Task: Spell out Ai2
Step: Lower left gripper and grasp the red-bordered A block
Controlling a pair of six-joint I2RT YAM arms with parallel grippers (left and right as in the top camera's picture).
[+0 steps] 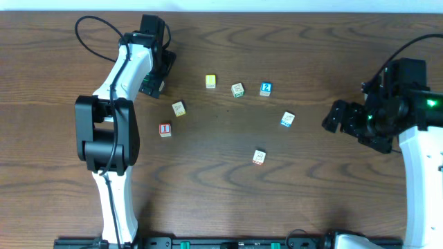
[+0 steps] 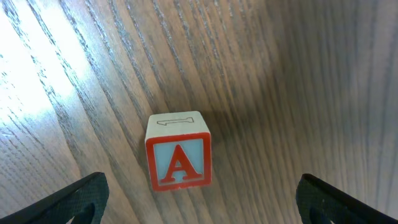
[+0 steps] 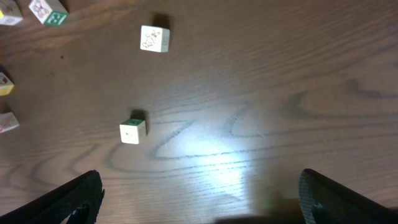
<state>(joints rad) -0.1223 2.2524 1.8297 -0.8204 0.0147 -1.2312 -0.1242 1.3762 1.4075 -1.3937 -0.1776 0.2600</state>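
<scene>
Ana: Dark wood table (image 1: 221, 200), with cubes scattered across the middle. From above, where do our three sit?

Ben: The I cube (image 1: 165, 128) lies left of centre. The 2 cube (image 1: 266, 88) is in the upper middle, well apart from it. I cannot find the A cube from above, because the left gripper (image 1: 154, 80) at upper left hangs over that spot. The right gripper (image 1: 333, 117) waits near the right edge, apart from every cube.

Ana: And the left wrist view?

Ben: There the A cube (image 2: 178, 151) stands on the wood with its red letter facing the camera, a little left of mid-frame. The fingers (image 2: 78, 199) sit in the bottom corners, spread wide and touching nothing.

Ana: So I judge the grasp comes next. How should it be done?

Ben: Nudge the wrist sideways so the cube lies midway between the jaws. It looks slightly turned, so square them to its side faces. Drop until the pads reach mid-height, then close. If it is off-centre, one finger would likely push the cube and spin it.

Ana: Right wrist view?

Ben: The jaws are wide apart there too, with bare wood between them. A pale cube (image 3: 132, 130) lies left of centre and a second cube (image 3: 155, 38) above it. No letter is readable there.
</scene>
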